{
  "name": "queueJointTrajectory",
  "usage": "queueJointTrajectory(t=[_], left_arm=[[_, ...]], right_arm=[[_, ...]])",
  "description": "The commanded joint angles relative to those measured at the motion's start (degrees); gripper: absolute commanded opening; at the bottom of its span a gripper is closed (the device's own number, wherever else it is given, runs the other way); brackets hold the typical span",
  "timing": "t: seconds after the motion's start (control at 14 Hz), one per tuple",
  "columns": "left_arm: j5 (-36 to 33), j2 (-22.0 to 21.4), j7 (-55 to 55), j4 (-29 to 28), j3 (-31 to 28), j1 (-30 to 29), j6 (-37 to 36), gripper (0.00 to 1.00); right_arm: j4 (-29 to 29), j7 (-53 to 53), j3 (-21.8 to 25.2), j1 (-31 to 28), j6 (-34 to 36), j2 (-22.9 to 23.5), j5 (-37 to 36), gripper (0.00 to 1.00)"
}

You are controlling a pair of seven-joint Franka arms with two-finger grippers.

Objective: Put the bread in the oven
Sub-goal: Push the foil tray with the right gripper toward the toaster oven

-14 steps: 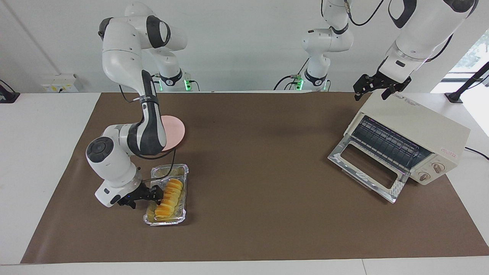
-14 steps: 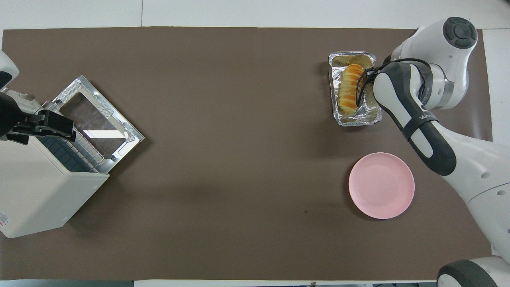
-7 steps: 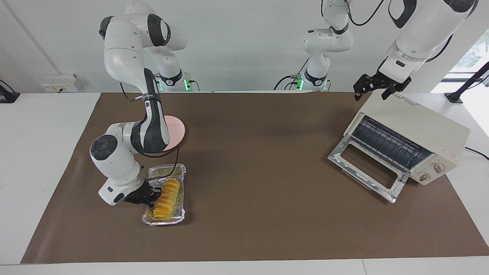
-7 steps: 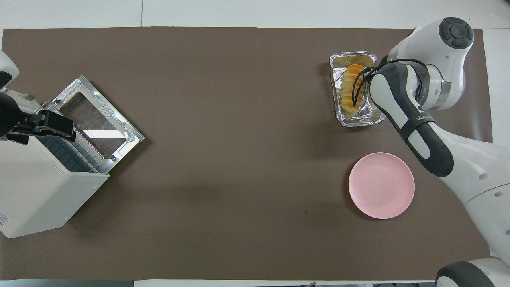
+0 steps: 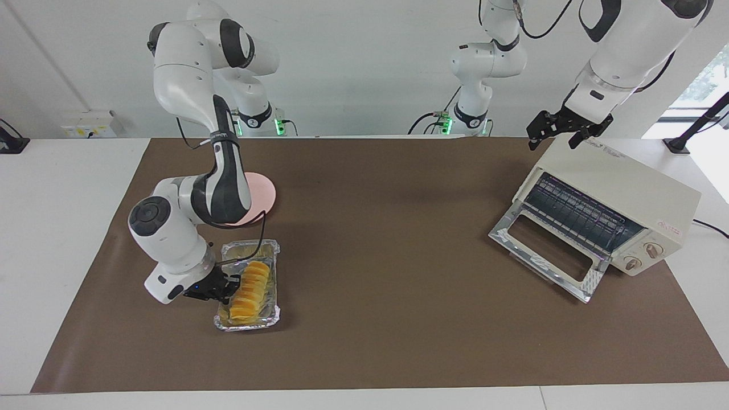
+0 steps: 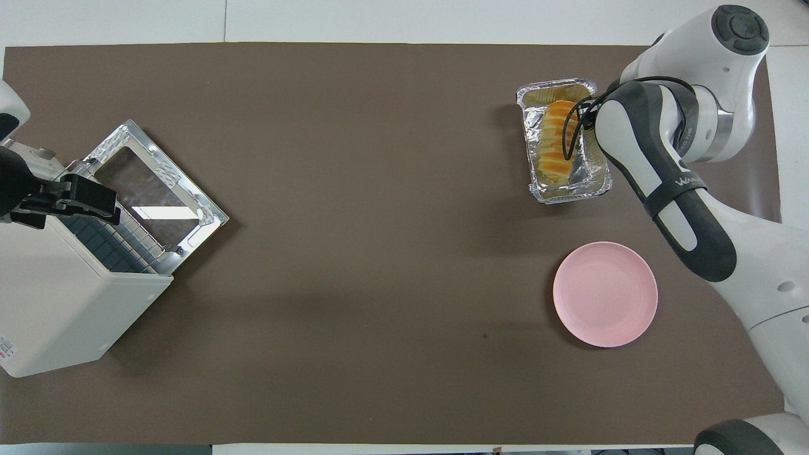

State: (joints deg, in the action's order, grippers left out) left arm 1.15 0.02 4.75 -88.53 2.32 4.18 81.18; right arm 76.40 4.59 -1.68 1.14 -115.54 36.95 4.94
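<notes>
Brown mat (image 5: 398,273) covers most of a white table, plain white wall at the robots' end. Toward the right arm's end sits a foil tray (image 5: 275,249) with the bread (image 5: 250,287) lying in it, a row of yellow-orange slices. The right gripper (image 5: 228,285) is low at the tray's edge, right against the bread's side; can't tell how its jaws stand, the arm hides them in the overhead view. A pink plate (image 6: 605,294) sits nearer the robots than the tray, a bit apart from it. Over at the left arm's end is the oven (image 5: 626,193), glass door (image 5: 544,249) dropped open, rack showing. The left gripper (image 5: 561,130) waits over the oven's top corner, jaws look spread and holding nothing.
</notes>
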Motion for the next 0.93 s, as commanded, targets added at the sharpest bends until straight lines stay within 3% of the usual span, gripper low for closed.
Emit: queueJointTrajectory(t=[0.0,0.21,0.5,0.71,0.86], left_arm=[[-1.1,-1.7,-0.2,-1.8,-0.2,0.2,0.8,1.0],[-1.1,-1.7,-0.2,-1.8,-0.2,0.2,0.8,1.0],[-1.1,-1.7,-0.2,-1.8,-0.2,0.2,0.8,1.0],[-1.1,-1.7,-0.2,-1.8,-0.2,0.2,0.8,1.0],[-1.1,-1.7,-0.2,-1.8,-0.2,0.2,0.8,1.0]], right_arm=[[-6.1,-6.6,-0.3,2.7,7.1,-0.3,1.3,0.0],[-10.0,-15.7,-0.4,8.3,11.4,-0.4,1.3,0.0],[-10.0,-30.0,-0.3,18.4,10.1,-0.6,1.6,0.0],[-8.4,-33.2,-0.3,23.1,5.5,-0.4,1.7,0.0],[-4.1,-34.3,-0.3,25.1,0.3,-0.3,1.4,0.0]])
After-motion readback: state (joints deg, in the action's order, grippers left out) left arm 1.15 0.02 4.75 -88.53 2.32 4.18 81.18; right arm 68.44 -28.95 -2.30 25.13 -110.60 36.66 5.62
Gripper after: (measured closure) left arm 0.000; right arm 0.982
